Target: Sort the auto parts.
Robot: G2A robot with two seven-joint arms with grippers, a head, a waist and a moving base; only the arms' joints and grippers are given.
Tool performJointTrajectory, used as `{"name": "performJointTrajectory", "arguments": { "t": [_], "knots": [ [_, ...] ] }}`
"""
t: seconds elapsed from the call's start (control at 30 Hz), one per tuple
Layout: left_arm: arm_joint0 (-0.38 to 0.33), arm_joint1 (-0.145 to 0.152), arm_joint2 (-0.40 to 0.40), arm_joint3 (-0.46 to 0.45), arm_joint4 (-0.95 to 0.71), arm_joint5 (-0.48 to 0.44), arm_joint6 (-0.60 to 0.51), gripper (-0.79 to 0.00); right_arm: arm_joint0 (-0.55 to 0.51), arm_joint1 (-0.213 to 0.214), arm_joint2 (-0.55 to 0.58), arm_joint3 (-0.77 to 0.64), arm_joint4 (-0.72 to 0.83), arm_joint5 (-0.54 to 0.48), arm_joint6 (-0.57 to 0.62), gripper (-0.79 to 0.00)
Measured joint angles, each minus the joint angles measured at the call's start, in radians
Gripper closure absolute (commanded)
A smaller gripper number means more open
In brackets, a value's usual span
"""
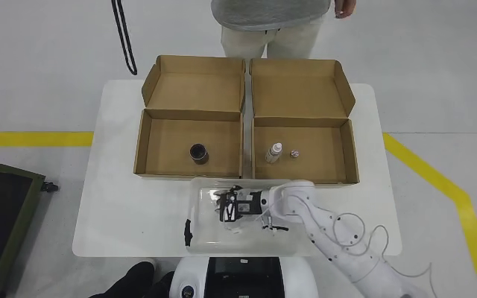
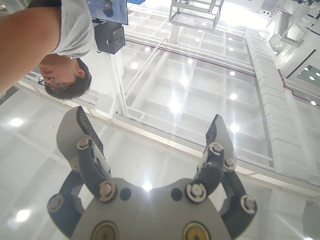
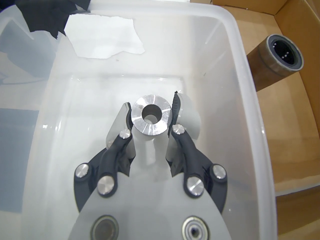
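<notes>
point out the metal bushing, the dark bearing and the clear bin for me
metal bushing point(image 3: 163, 116): right wrist view, flat end face beside the bore
dark bearing point(image 3: 265, 68): right wrist view, cylindrical side wall
clear bin point(image 3: 150, 4): right wrist view, on its rim

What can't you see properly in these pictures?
- Top view: bottle-shaped part and round part in the right box, too small to identify.
- Right wrist view: end of the dark cylinder, hidden behind the bin rim.
- Right wrist view: underside of the metal ring, hidden by the ring itself.
</notes>
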Motion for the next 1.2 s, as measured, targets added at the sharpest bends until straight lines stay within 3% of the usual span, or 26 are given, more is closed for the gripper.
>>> {"name": "performJointTrajectory", "arguments": {
  "t": [0.27,0.67,0.83,1.2],
  "knots": [
    [0.000,0.000,0.000,0.000,0.000,0.000,0.000,-0.785,-0.020,0.010,0.031,-0.082,0.091,-0.061,0.012,0.000],
    [0.000,0.000,0.000,0.000,0.000,0.000,0.000,-0.785,-0.066,0.037,0.149,-0.338,0.282,-0.091,0.072,0.000],
    [0.000,0.000,0.000,0.000,0.000,0.000,0.000,-0.785,-0.091,0.044,0.217,-0.396,0.412,-0.066,0.000,0.000],
    [0.000,0.000,0.000,0.000,0.000,0.000,0.000,-0.785,-0.077,0.057,0.368,-0.491,0.548,-0.018,-0.110,0.000]
  ]
}}
